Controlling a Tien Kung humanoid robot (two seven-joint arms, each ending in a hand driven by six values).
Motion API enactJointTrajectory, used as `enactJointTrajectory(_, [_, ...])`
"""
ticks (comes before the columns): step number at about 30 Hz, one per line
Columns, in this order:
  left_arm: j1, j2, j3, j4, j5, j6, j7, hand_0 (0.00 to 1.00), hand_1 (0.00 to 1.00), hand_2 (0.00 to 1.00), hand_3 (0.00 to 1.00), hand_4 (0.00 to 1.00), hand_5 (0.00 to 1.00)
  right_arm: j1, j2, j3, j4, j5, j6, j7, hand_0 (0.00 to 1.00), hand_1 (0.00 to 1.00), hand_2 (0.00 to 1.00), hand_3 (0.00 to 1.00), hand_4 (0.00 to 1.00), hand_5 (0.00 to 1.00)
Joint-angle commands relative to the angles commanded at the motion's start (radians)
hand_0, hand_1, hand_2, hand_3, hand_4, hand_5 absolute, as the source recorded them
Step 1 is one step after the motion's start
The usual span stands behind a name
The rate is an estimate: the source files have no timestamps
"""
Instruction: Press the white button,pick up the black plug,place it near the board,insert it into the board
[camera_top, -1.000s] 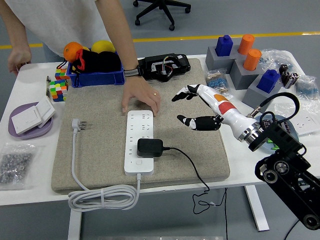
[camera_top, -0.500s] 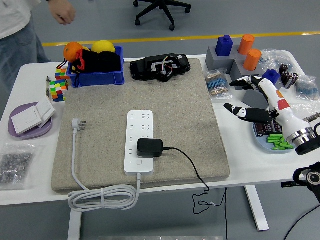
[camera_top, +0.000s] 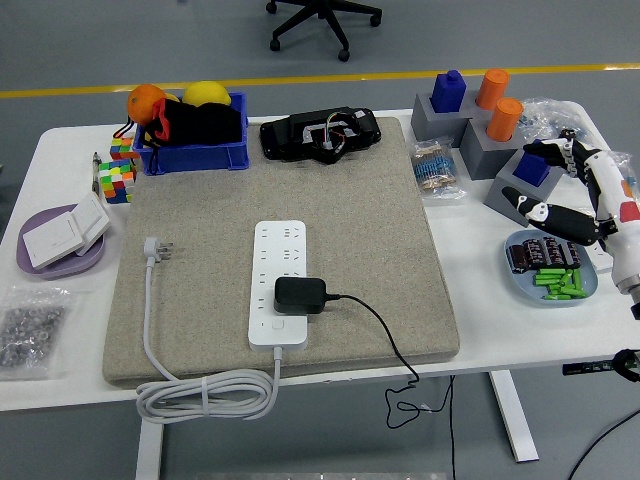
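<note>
Nearest the desk's (camera_top: 480, 340) front edge, well off to the left of my right hand (camera_top: 560, 205) and closer to me than it, the coiled white cord (camera_top: 205, 392) of the power strip lies across the front edge of the grey mat (camera_top: 380, 260). Just beyond the coil comes the power strip (camera_top: 279, 284) itself, its long axis running away from me, with the white button (camera_top: 278, 325) at its near end. The black plug (camera_top: 300, 295) sits on the strip right behind that button, seated on the sockets as far as I can judge, its black cable (camera_top: 385, 335) trailing off toward my side and over the desk's edge. So the plug lies far to the left of my hand and a little nearer to me; any reach would have to cross most of the mat. My right hand is the only one in view, so it is the nearer one by default. It hangs at the desk's right edge, fingers spread loosely and holding nothing, the fingertips either side of the grey block holder's blue peg in my view, with a blue dish (camera_top: 552, 272) of green and dark batteries below them. Judging from the plug's place on the strip, the insertion looks done.
</note>
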Motion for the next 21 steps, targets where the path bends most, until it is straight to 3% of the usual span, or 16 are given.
enactJointTrajectory(8, [0.009, 0.004, -0.024, 0.0, 0.029, 0.0, 0.003, 0.824, 0.788, 0.744, 0.791, 0.574, 0.478, -0.007, 0.007, 0.012, 0.001, 0.025, -0.024, 0.047, 0.762, 0.736, 0.679, 0.633, 0.893, 0.241])
enactJointTrajectory(21, [0.011, -0.003, -0.009, 0.0, 0.014, -0.002, 0.0, 0.824, 0.79, 0.744, 0.791, 0.575, 0.478, -0.02, 0.016, 0.011, -0.007, 0.027, -0.019, 0.034, 0.74, 0.713, 0.663, 0.617, 0.873, 0.232])
